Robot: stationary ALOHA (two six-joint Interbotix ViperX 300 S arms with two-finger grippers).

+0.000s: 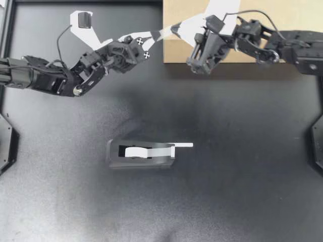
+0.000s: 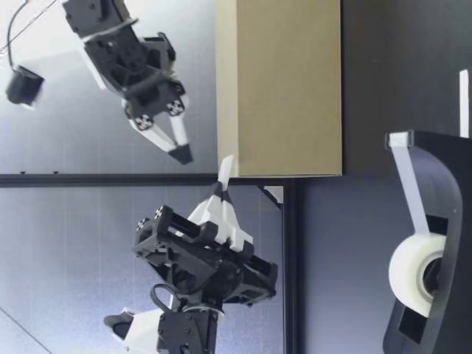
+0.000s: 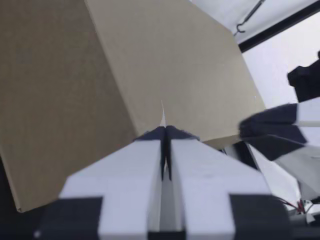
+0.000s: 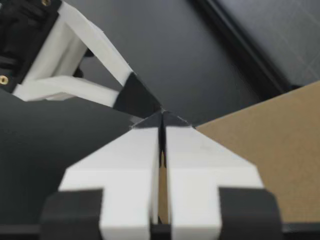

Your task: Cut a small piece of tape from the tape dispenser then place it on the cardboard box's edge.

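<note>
Top view: black table (image 1: 242, 196) beneath tape dispenser (image 1: 141, 154), cardboard box (image 1: 176, 10).

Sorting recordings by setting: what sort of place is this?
Probably a robotics lab bench: a black table, my left arm and right arm reaching in from its sides, and a tape dispenser and cardboard box as props.

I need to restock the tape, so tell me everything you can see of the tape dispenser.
The tape dispenser has a long, low black body that looks like plastic. It stands upright on its base near the middle of the dark table. A white roll of tape sits in its open well. A strip runs from the roll to the cutter end, and a separate white strip low by the table sticks out past it. Only the table touches the dispenser.
</note>
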